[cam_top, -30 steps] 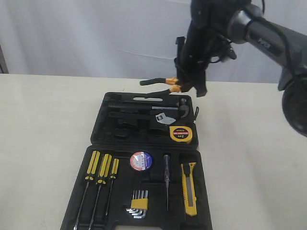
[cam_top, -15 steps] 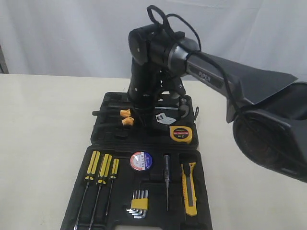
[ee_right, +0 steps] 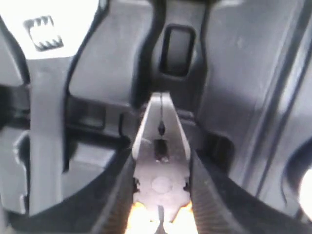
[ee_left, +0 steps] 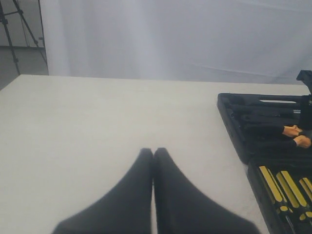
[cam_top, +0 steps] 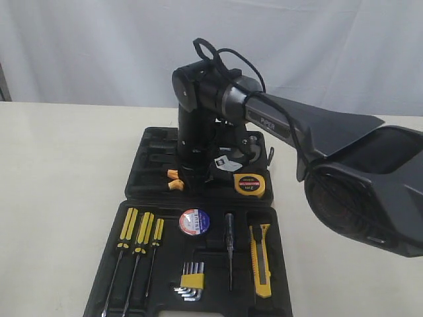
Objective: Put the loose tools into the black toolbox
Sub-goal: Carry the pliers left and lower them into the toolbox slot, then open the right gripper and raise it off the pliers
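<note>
The right arm (cam_top: 291, 125) reaches in from 3 o'clock and bends down over the far half of the open black toolbox (cam_top: 135, 178), which lies on a pale counter (cam_top: 59, 165) before a white curtain (cam_top: 99, 53). Its right tool (ee_right: 160, 214) pinches the orange-handled pliers (cam_top: 174, 179) just behind the head. In the exterior view only the orange grips show, poking toward 9 o'clock from under the wrist, while the arm hides the steel head and the tool itself. The right wrist camera shows the grey nose close over the moulded recesses. Whether the pliers touch the tray cannot be told, and a pale metal shape beside them is too blurred to name.

At 3 o'clock of the grips, past the arm, the round yellow tape measure (cam_top: 250, 184) sits in the same half. The near half, at 6 o'clock, holds four items from 9 o'clock across to 3 o'clock:
- the yellow-handled screwdrivers (cam_top: 140, 231)
- the tape roll (cam_top: 194, 222) with a red, white and blue face
- a slim dark screwdriver (cam_top: 229, 247)
- the yellow-black utility knife (cam_top: 260, 261)

The hex key set (cam_top: 190, 281) lies at 6 o'clock of the roll. The frame cuts off the box's near edge, and the arm's bulky housing blocks the counter at 4 o'clock.

The left tool (ee_left: 153, 156), fingers pressed together, is over bare counter well apart from the box and falls outside the exterior view.
</note>
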Motion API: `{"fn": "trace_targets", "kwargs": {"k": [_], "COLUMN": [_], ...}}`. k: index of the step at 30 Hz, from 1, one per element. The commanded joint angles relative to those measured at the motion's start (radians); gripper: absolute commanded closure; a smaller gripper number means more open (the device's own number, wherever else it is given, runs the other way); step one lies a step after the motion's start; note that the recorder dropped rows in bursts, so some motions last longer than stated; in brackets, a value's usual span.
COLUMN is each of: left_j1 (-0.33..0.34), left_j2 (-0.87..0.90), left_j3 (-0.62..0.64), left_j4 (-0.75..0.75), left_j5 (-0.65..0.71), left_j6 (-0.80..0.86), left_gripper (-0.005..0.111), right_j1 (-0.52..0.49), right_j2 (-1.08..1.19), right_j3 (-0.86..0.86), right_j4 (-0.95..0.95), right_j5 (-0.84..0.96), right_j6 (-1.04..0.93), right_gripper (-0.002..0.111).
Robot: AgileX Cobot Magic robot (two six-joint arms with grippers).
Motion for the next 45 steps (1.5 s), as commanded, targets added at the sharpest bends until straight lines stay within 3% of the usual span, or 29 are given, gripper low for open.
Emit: {"fn": "trace_targets", "kwargs": {"k": [1, 24, 27, 30, 45], "left_j1": [-0.002, -0.002, -0.002, -0.002, -0.002], "left_j2": [-0.003, -0.003, -0.003, -0.003, -0.003], "left_j3": [0.002, 0.002, 0.002, 0.002, 0.002], "left_j4": [-0.002, -0.002, -0.002, -0.002, -0.002], "left_j5": [0.001, 0.001, 0.001, 0.001, 0.001], "left_j6": [-0.003, -0.001, -0.001, -0.001, -0.001], "left_gripper": [0.107, 0.107, 0.107, 0.107, 0.107], "right_j1": [0.000, 0.000, 0.000, 0.000, 0.002], "right_j2": [0.002, 0.006, 0.006, 0.006, -0.018], "right_j3": [-0.001, -0.001, -0.001, -0.001, -0.003], "right_j4": [-0.066, -0.004, -0.013, -0.020, 0.028], "right_j5": [0.005, 0.005, 0.005, 0.005, -0.093], "right_j6": [0.003, 0.003, 0.003, 0.003, -0.023], "right_gripper": [0.109, 0.108, 0.094, 0.059, 0.056]}}
